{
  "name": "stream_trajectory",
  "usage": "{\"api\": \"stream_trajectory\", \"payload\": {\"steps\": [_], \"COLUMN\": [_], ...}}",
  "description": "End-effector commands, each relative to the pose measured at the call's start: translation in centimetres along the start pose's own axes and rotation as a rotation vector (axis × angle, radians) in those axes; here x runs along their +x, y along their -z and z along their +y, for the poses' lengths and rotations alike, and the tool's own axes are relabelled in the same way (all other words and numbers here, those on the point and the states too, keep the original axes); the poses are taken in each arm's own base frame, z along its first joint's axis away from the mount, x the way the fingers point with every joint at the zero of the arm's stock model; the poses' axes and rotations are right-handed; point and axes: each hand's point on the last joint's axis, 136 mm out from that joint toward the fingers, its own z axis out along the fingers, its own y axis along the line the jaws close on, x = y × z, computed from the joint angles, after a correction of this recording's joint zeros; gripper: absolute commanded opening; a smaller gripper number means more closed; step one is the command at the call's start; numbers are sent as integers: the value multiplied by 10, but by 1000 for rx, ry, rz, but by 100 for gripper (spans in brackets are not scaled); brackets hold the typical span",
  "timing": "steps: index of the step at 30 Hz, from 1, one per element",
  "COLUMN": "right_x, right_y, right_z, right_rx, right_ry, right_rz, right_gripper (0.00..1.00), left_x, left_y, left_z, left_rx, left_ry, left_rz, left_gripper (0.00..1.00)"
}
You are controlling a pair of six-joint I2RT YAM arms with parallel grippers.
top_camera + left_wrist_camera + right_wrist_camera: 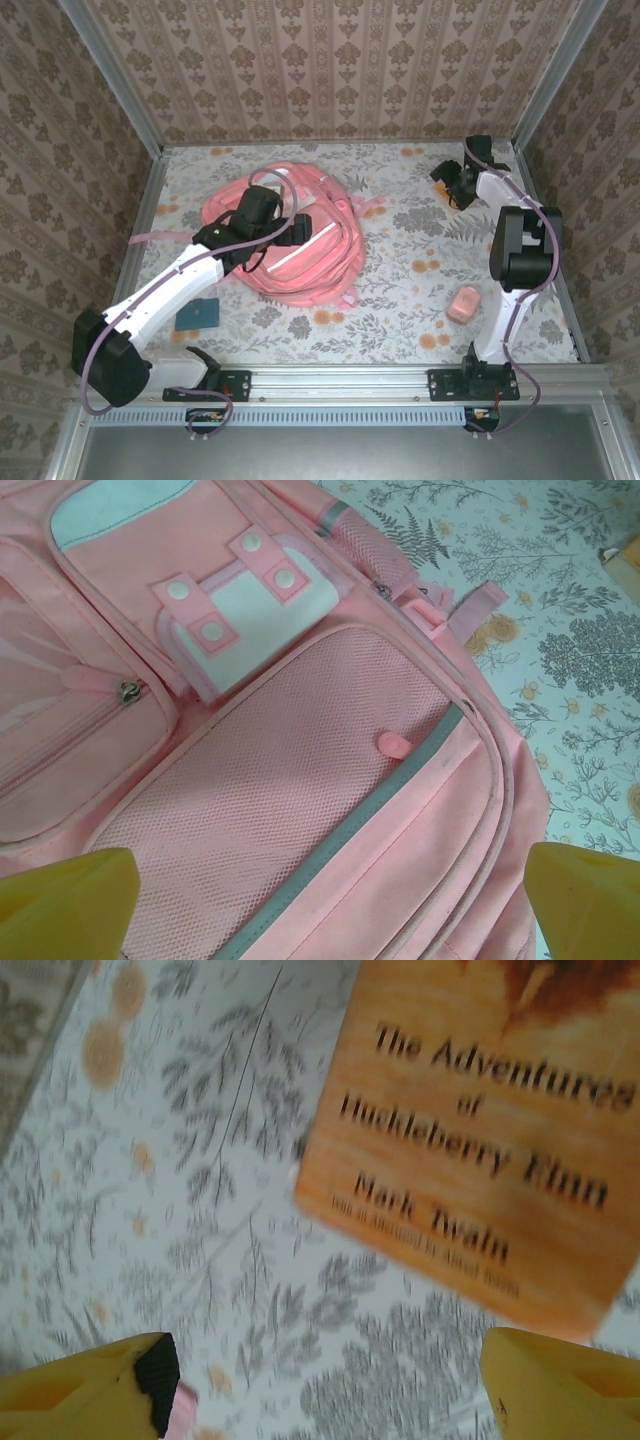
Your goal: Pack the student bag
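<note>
The student bag (322, 262) is a large pink backpack lying flat at the table's middle left. In the left wrist view its mesh front pocket (280, 780), grey-green strip and white snap flap (250, 600) are close below me. My left gripper (297, 232) hovers over the bag, open, its yellow fingertips (70, 900) wide apart with nothing between them (330, 920). My right gripper (449, 184) is at the far right back of the table, open (330, 1390) above the cloth. Just beyond it lies an orange book (480, 1130), "The Adventures of Huckleberry Finn".
A flat teal item (197, 314) lies near the left arm at the front left. A small pink object (463, 305) sits at the front right by the right arm's base. Patterned walls and metal rails enclose the flowered tablecloth (400, 290).
</note>
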Motion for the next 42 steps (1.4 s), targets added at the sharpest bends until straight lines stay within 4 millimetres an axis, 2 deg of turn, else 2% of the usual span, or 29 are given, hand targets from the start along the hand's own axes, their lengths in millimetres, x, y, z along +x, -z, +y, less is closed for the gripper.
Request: {"api": "stream_trajectory", "payload": {"steps": [1, 6, 13, 23, 25, 29, 32, 35, 39, 42], "right_x": [-11, -17, 11, 66, 83, 115, 149, 184, 232, 264], "right_y": [-13, -31, -43, -23, -16, -5, 9, 25, 46, 63], "right_z": [8, 2, -23, -47, -54, -56, -48, -50, -63, -80], "right_rx": [-31, 23, 88, 94, 103, 69, 39, 38, 52, 88], "right_ry": [-87, -81, -80, -45, -42, -45, 3, 54, 100, 138], "right_rz": [44, 73, 166, 267, 296, 325, 373, 403, 432, 442], "right_gripper": [80, 79, 77, 73, 73, 72, 69, 69, 69, 69], "left_x": [-6, -2, -1, 4, 4, 6, 6, 7, 8, 8], "left_y": [-1, -4, -9, -13, -14, -18, -20, -22, -24, -27], "left_z": [-3, -3, -5, -7, -7, -9, -12, -13, -16, -18], "left_rx": [26, 26, 38, 44, 48, 54, 61, 66, 77, 87], "left_ry": [34, 45, 65, 82, 86, 93, 94, 93, 101, 109], "left_rz": [-14, 3, 20, 48, 51, 60, 73, 83, 89, 93], "left_gripper": [100, 100, 100, 100, 100, 100, 100, 100, 100, 100]}}
